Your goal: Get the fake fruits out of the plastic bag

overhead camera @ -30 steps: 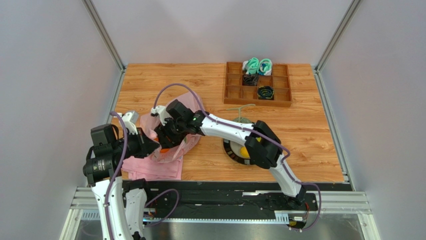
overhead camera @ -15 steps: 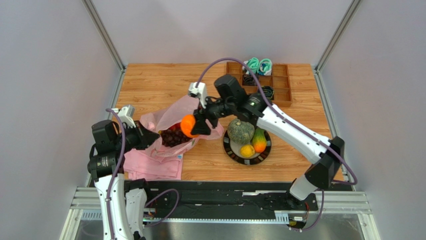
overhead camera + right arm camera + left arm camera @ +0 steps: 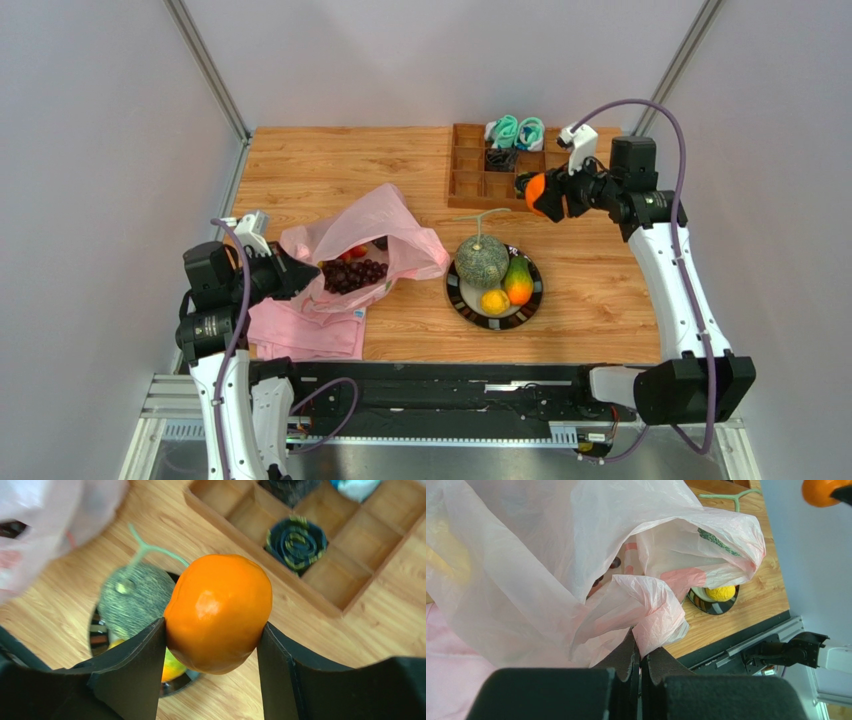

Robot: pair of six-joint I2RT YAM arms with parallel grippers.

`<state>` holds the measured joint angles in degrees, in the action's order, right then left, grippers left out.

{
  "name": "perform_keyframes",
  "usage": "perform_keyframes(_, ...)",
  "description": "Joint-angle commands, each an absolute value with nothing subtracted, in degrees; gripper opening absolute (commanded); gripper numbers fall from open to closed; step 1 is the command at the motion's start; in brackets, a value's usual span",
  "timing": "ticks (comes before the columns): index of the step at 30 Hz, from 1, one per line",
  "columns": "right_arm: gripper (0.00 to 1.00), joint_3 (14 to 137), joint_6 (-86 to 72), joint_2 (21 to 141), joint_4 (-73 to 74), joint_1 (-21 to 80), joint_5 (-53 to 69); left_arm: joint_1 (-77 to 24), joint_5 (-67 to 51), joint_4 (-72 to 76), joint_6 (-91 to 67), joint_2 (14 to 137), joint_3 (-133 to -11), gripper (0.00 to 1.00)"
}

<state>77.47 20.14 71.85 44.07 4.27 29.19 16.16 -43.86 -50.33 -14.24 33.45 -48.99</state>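
The pink plastic bag (image 3: 375, 215) lies open at the table's left, with dark purple grapes (image 3: 352, 274) and red berries (image 3: 352, 253) showing inside. My left gripper (image 3: 303, 280) is shut on the bag's near edge; in the left wrist view the gripper (image 3: 641, 642) pinches the film of the bag (image 3: 551, 565). My right gripper (image 3: 548, 195) is shut on the orange (image 3: 537, 192), held high at the right near the wooden tray; the right wrist view shows the orange (image 3: 218, 611) between the fingers. The netted melon (image 3: 482, 261), the lemon (image 3: 493, 301) and a yellow-green-orange piece (image 3: 517, 281) sit on the dark plate (image 3: 460, 303).
A wooden compartment tray (image 3: 466, 189) with teal and black items stands at the back right. A folded opaque pink cloth (image 3: 300, 335) lies under the bag at the front left. Grey walls and metal rails border the table.
My right gripper has pulled the orange out of the bag and swung it right and back, from the bag's mouth to beside the wooden tray. The left gripper has kept its hold on the bag.
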Motion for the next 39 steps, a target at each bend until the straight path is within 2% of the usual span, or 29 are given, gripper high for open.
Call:
perform_keyframes(1, 0.32, 71.02, 28.47, 76.81, 42.89, 0.53, 29.1, 16.61, -43.95, -50.18, -13.45, 33.48, -49.66, 0.0)
perform_keyframes(10, 0.32, 70.75, 24.08, 91.3, 36.84, 0.53, 33.04, 17.23, -43.68, -51.68, -12.22, 33.49, -49.48, 0.0)
perform_keyframes(17, 0.35, 70.4, 24.08, 97.02, 36.12, 2.72, 36.74, 17.75, -44.03, -51.24, -12.66, 34.19, -48.87, 0.0)
perform_keyframes(29, 0.36, 64.08, 22.94, 97.39, 36.65, 6.07, 36.83, 19.07, -44.3, -51.33, -12.39, 34.54, -48.87, 0.0)
perform_keyframes(32, 0.39, 62.41, 21.54, 96.68, 36.48, 6.15, 36.39, 19.07, -44.56, -50.89, -12.57, 34.72, -48.69, 0.0)
perform_keyframes(35, 0.57, 61.61, 19.52, 96.06, 34.2, 6.07, 33.67, 19.07, -44.82, -50.71, -12.66, 34.89, -48.52, 0.0)
perform_keyframes(36, 0.65, 61.79, 18.21, 96.06, 33.58, 6.15, 32.97, 18.99, -45.0, -50.71, -12.66, 34.98, -48.52, 0.0)
perform_keyframes(38, 0.72, 63.54, 17.67, 95.98, 33.48, 5.98, 32.34, 18.99, -45.09, -50.71, -12.66, 34.98, -48.52, 0.0)
perform_keyframes(39, 1.0, 64.5, 16.8, 95.89, 33.83, 5.89, 32.0, 19.07, -45.09, -50.71, -12.66, 34.98, -48.52, 0.0)
